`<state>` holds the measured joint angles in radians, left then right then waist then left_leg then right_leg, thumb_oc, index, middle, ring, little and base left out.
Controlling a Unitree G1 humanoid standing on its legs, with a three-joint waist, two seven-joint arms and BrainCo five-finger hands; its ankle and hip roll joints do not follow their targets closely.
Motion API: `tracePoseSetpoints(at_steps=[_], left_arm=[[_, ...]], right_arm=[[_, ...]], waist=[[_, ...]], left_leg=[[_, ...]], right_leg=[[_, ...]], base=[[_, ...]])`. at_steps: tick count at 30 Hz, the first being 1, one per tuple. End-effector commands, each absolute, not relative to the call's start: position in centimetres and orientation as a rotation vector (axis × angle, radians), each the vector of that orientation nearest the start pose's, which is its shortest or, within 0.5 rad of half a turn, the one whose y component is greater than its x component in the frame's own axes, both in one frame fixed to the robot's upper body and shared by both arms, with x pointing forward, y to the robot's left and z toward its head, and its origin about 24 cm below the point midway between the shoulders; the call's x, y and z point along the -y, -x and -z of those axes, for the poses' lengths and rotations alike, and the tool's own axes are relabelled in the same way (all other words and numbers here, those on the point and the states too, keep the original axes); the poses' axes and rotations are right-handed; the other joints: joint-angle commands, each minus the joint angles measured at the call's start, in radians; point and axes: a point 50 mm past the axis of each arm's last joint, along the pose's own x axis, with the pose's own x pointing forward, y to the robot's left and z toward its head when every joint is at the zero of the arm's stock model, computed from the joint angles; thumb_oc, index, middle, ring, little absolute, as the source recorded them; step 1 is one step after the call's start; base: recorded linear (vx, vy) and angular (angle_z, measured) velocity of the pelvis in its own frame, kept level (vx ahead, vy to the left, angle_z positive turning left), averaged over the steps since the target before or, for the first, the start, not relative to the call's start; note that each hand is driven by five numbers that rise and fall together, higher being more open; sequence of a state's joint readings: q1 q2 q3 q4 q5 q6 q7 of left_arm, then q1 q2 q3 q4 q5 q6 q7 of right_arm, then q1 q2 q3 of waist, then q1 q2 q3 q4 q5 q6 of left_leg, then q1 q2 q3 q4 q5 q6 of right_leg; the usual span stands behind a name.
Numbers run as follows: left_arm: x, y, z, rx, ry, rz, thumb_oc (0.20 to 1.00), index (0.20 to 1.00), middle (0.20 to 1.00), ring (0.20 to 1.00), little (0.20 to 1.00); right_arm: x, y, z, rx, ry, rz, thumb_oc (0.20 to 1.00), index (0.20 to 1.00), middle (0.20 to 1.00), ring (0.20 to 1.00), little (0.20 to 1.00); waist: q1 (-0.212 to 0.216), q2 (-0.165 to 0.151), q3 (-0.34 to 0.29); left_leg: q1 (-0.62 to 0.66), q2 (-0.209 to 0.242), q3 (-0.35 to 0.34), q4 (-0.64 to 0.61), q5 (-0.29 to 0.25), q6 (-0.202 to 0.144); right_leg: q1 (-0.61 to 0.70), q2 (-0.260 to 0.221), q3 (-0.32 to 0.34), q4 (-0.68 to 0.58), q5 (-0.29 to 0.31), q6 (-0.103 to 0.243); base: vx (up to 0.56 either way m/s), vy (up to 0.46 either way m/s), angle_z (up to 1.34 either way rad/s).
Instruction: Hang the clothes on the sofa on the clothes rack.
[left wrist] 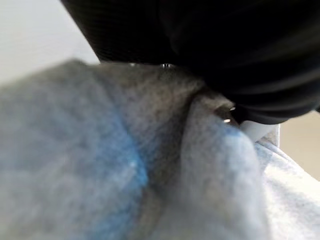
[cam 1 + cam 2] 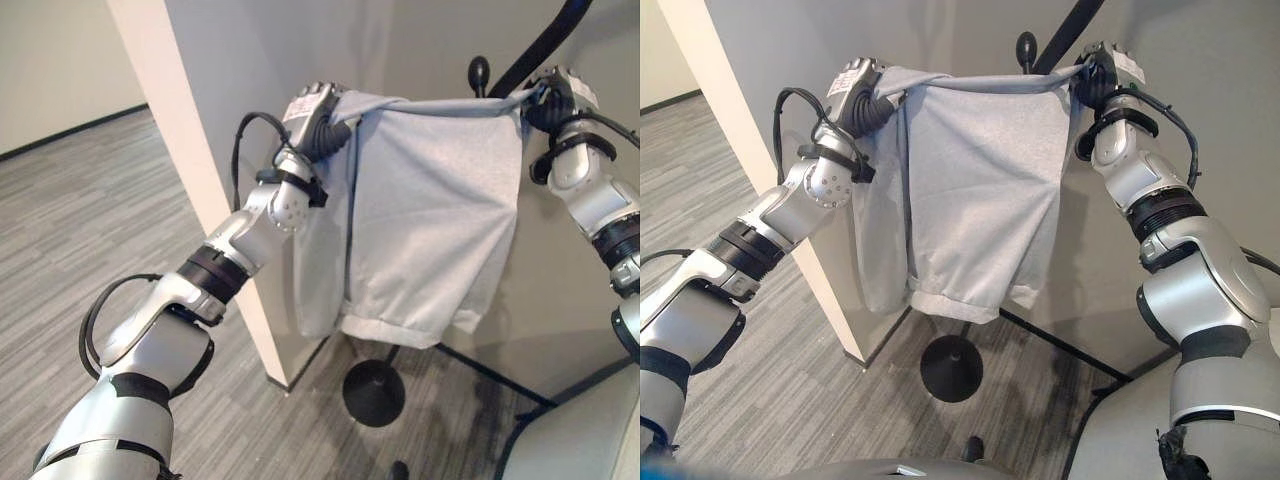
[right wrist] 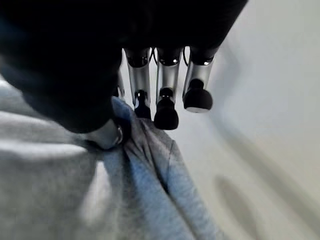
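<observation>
A light grey garment (image 2: 420, 220) hangs spread out between my two raised hands, its hem loose above the floor. My left hand (image 2: 318, 115) is shut on its upper left corner, and the cloth (image 1: 100, 165) bunches against the dark cover in the left wrist view. My right hand (image 2: 1098, 75) is shut on the upper right corner, with its fingers (image 3: 166, 107) curled down onto the cloth (image 3: 75, 190). The black clothes rack stands right behind the garment: its knob (image 2: 479, 72) pokes up above the stretched top edge, a curved arm (image 2: 540, 45) rises at the right, and its round base (image 2: 374, 392) sits on the floor below.
A white pillar (image 2: 200, 150) stands just left of the garment, with a grey wall behind it. A thin black baseboard runs along the foot of the wall to the right. A grey upholstered edge (image 2: 590, 440) shows at the lower right. Grey plank floor (image 2: 80, 220) spreads to the left.
</observation>
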<state>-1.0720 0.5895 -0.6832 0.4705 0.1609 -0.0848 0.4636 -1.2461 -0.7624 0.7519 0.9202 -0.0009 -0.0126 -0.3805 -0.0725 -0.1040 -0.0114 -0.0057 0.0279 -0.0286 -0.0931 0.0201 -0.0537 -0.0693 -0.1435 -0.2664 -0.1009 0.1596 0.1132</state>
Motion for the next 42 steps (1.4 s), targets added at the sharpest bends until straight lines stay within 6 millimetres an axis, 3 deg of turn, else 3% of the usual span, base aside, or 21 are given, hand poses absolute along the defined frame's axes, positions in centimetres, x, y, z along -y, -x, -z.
tracePoseSetpoints(at_steps=[1, 3, 7, 11, 20, 26, 38, 42], left_arm=[[-10.4, -36.9, -30.4, 0.952, -0.924, -0.111, 0.200, 0.200, 0.200, 0.200, 0.200], [-10.4, -36.9, -30.4, 0.954, -0.927, -0.114, 0.200, 0.200, 0.200, 0.200, 0.200], [-10.8, -36.5, -30.7, 0.973, -0.925, -0.134, 0.200, 0.200, 0.200, 0.200, 0.200], [-11.5, -36.2, -30.6, 0.978, -0.932, -0.158, 0.200, 0.200, 0.200, 0.200, 0.200], [-12.2, -36.0, -30.6, 0.977, -0.928, -0.183, 0.200, 0.200, 0.200, 0.200, 0.200], [-12.8, -35.6, -30.0, 0.968, -0.933, -0.182, 0.200, 0.200, 0.200, 0.200, 0.200], [-13.4, -36.0, -28.3, 0.898, -0.892, -0.182, 0.200, 0.200, 0.200, 0.200, 0.200], [-13.7, -36.1, -27.0, 0.854, -0.870, -0.172, 0.200, 0.200, 0.200, 0.200, 0.200]], right_arm=[[25.4, -39.2, -33.7, 0.473, 1.140, 0.541, 0.200, 0.200, 0.200, 0.200, 0.200], [25.3, -39.3, -33.1, 0.468, 1.140, 0.528, 0.200, 0.200, 0.200, 0.200, 0.200], [24.8, -39.6, -29.6, 0.436, 1.145, 0.473, 0.200, 0.200, 0.200, 0.200, 0.200], [25.1, -39.0, -28.0, 0.445, 1.117, 0.474, 0.200, 0.200, 0.200, 0.200, 0.200], [25.5, -37.7, -27.6, 0.512, 1.055, 0.501, 0.200, 0.200, 0.200, 0.200, 0.200], [25.4, -36.7, -25.3, 0.513, 1.039, 0.469, 0.200, 0.200, 0.200, 0.200, 0.200], [25.3, -37.0, -25.0, 0.494, 1.034, 0.463, 0.200, 0.200, 0.200, 0.200, 0.200], [24.9, -37.3, -24.6, 0.478, 1.046, 0.441, 0.200, 0.200, 0.200, 0.200, 0.200]], waist=[[0.052, 0.040, 0.031], [0.051, 0.041, 0.030], [0.040, 0.056, 0.037], [0.029, 0.062, 0.037], [0.015, 0.064, 0.036], [0.005, 0.068, 0.038], [0.012, 0.060, 0.042], [0.022, 0.051, 0.046]], left_leg=[[0.025, 0.086, 0.100, 0.006, -0.048, -0.084], [0.025, 0.086, 0.098, 0.006, -0.048, -0.083], [0.032, 0.082, 0.106, 0.006, -0.053, -0.077], [0.039, 0.081, 0.112, 0.006, -0.060, -0.072], [0.052, 0.078, 0.125, 0.006, -0.069, -0.065], [0.063, 0.080, 0.132, 0.006, -0.076, -0.059], [0.067, 0.079, 0.133, 0.006, -0.077, -0.057], [0.068, 0.080, 0.130, 0.006, -0.076, -0.057]], right_leg=[[0.021, -0.056, 0.019, 0.014, -0.069, 0.145], [0.021, -0.057, 0.019, 0.014, -0.068, 0.145], [0.022, -0.062, 0.024, 0.014, -0.066, 0.146], [0.025, -0.064, 0.030, 0.014, -0.067, 0.145], [0.027, -0.068, 0.042, 0.014, -0.068, 0.145], [0.031, -0.069, 0.050, 0.014, -0.072, 0.145], [0.034, -0.070, 0.051, 0.014, -0.073, 0.143], [0.037, -0.068, 0.049, 0.014, -0.074, 0.141]], base=[[0.00, 0.000, 0.00], [0.00, 0.000, 0.00], [-0.01, 0.039, -0.02], [0.01, 0.025, -0.05], [0.01, 0.010, -0.09], [0.01, 0.006, -0.03], [0.00, 0.000, 0.00], [0.00, 0.000, 0.00]])
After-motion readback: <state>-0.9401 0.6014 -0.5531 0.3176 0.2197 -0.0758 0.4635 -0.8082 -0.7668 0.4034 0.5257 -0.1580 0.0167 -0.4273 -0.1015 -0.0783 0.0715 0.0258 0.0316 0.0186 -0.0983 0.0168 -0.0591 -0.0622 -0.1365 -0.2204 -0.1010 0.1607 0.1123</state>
